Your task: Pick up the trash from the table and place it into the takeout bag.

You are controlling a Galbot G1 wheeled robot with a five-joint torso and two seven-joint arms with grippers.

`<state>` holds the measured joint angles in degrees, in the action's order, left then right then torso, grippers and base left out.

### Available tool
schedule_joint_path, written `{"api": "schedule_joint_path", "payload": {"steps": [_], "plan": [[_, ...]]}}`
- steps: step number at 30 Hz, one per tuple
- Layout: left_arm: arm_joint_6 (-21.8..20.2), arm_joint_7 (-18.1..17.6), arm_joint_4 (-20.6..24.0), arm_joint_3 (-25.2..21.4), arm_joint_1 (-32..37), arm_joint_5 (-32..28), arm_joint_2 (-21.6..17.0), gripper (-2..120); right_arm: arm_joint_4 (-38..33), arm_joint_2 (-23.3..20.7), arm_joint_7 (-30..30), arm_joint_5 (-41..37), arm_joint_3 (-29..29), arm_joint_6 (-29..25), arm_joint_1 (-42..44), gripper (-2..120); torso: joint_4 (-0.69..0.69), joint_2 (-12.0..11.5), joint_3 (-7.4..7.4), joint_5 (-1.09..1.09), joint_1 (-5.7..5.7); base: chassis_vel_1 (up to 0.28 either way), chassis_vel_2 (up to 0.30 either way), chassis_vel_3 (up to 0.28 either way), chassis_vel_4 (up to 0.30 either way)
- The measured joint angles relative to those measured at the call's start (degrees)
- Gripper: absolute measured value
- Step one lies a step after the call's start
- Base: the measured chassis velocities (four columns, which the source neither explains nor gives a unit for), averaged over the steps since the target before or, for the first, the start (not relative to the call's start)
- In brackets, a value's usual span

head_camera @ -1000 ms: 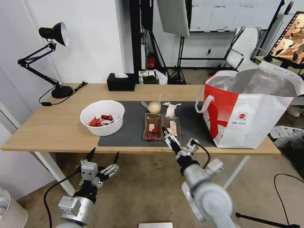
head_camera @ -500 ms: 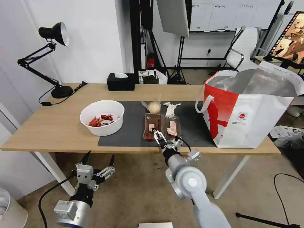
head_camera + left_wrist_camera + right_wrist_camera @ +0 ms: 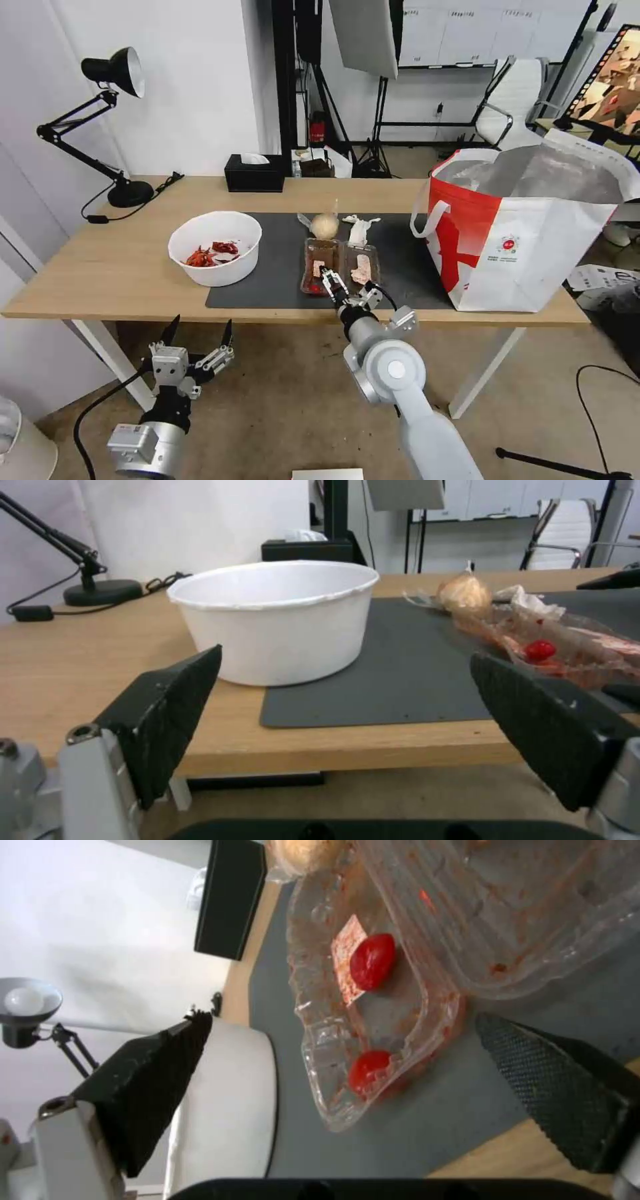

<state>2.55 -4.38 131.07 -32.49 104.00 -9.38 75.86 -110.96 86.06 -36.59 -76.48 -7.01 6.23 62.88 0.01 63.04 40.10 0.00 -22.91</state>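
On the dark mat lies the trash: a clear hinged tray with red scraps, a wrapped beige ball, crumpled tissue and a white bowl of chillies. My right gripper is open at the tray's near edge; in the right wrist view its fingers straddle the tray's corner. My left gripper is held open just in front of the table's front edge, facing the bowl. At the right end of the table stands the takeout bag, open.
A black desk lamp and a black tissue box stand at the back of the table. Behind it are light stands and a white chair. Cables and papers lie on the floor to the right.
My right gripper has swung left and forward, from the front of the tray's right half to the near edge of its left half. The left arm has shifted a little.
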Motion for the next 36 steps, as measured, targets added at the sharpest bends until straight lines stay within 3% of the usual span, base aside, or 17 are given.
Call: {"api": "schedule_joint_path", "payload": {"steps": [10, 19, 26, 32, 36], "plan": [[0.2, 0.0, -0.6, 0.4, -0.2, 0.0, -0.1, 100, -0.4, -1.4, 1.1, 2.1, -1.4, -1.5, 0.8, 100, 0.0, 0.0, 0.01, 0.01, -0.01, 0.0, 0.0, 0.0, 0.0], [0.7, 0.0, -1.0, 0.4, -0.1, 0.0, -0.2, 100, -2.2, -2.3, 3.9, 10.7, -1.4, -2.6, 1.1, 100, -0.01, 0.0, 0.02, 0.0, -0.02, 0.0, 0.0, 0.0, 0.0], [1.1, 0.0, -1.3, 0.4, -0.1, 0.1, -0.2, 100, -2.4, -3.0, 6.8, 12.8, -0.8, -2.3, 0.0, 100, -0.02, 0.0, 0.01, 0.0, -0.01, 0.0, 0.0, 0.0, 0.0], [1.2, 0.0, -1.3, 0.3, 0.1, 0.1, 0.0, 100, -0.2, -2.8, 8.2, 9.2, 1.2, 3.7, -3.9, 100, -0.01, 0.0, 0.01, 0.0, -0.01, 0.0, 0.0, 0.0, 0.0], [1.3, 0.0, -1.3, 0.2, 0.2, 0.2, 0.4, 100, 2.2, -1.0, 3.1, 4.1, 2.1, 7.5, -6.7, 100, 0.0, 0.0, 0.01, 0.0, -0.01, 0.0, 0.0, 0.0, 0.0]]}}
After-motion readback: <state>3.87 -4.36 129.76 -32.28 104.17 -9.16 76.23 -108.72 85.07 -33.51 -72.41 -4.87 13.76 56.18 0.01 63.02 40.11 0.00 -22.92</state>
